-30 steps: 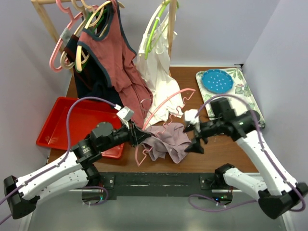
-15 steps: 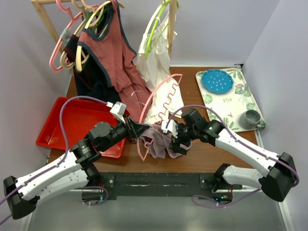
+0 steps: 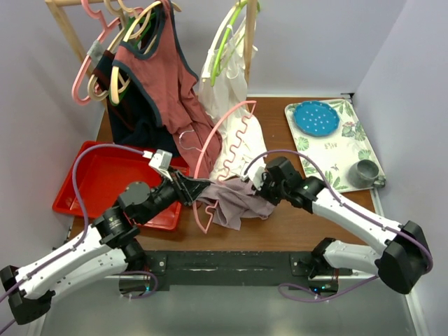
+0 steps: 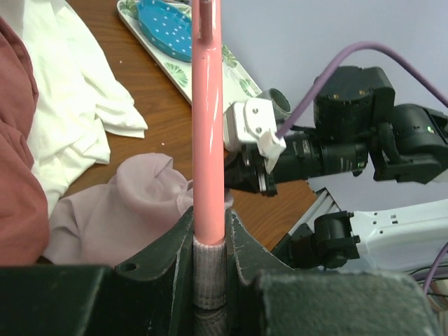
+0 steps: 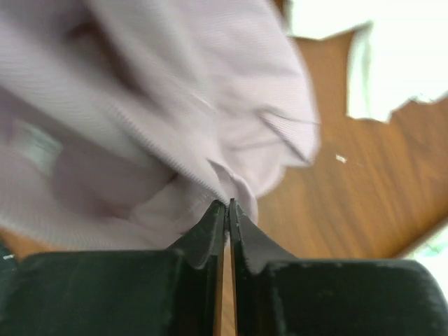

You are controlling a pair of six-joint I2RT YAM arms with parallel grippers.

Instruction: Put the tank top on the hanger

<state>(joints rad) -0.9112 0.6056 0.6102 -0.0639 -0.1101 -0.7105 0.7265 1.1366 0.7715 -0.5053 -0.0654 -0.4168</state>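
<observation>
The left gripper [image 4: 210, 231] sits at the bottom centre of the left wrist view with its jaws clamped tight on the straight salmon-pink bar of the hanger [image 4: 208, 126], which runs up from the grip to the top edge of the frame. In the top external view that gripper [image 3: 190, 189] lies just left of centre, and the hanger stands tilted there, its arc rising toward the upper middle of the frame and its lower end curving down near the front edge of the wooden table [image 3: 294, 227]. The tank top [image 3: 234, 203] lies crumpled on the table at the centre of the frame, just right of the hanger's lower end and touching it; whether any fabric is over the hanger I cannot tell. The right gripper [image 3: 256, 183] is at the heap's right edge. In the right wrist view its jaws are pressed almost together, only a hairline gap between them, with a fold of the pale mauve fabric [image 5: 175, 105] pinched at the fingertips [image 5: 217, 213]. A red tray [image 3: 84, 185] lies at the left. A floral tray [image 3: 365, 147] at the right carries a blue plate [image 3: 316, 117] and a grey cup [image 3: 364, 171]. A rust-red top [image 3: 161, 77] and a white garment [image 3: 234, 91] hang at the upper middle.
</observation>
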